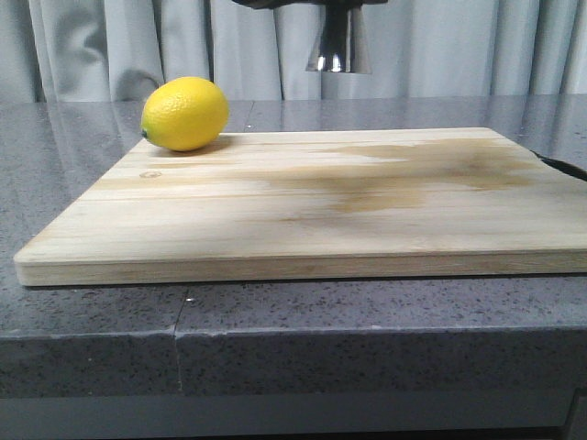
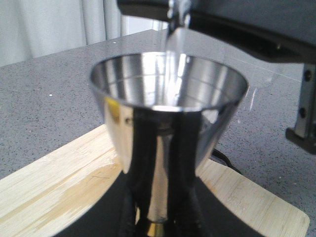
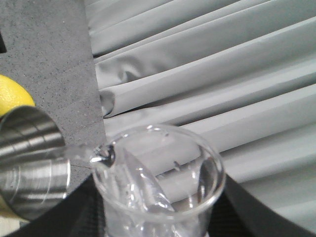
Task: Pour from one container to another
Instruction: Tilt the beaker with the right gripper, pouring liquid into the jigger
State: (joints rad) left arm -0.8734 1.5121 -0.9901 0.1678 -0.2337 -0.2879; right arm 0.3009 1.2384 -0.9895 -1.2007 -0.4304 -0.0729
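Your beaker (image 3: 158, 182) is tipped in the right claw (image 3: 158, 224), its lip over the rim of the jigger (image 2: 168, 123) that stands upright in the left claw (image 2: 158, 224), both held up well above the cutting board (image 1: 312, 206) on the surface. Keep the tilt slow so the thin clear stream (image 2: 173, 47) lands inside the cup, not down its steel wall. Both claws are closed snugly, the right round the beaker's lower body, the left at the jigger's waist.
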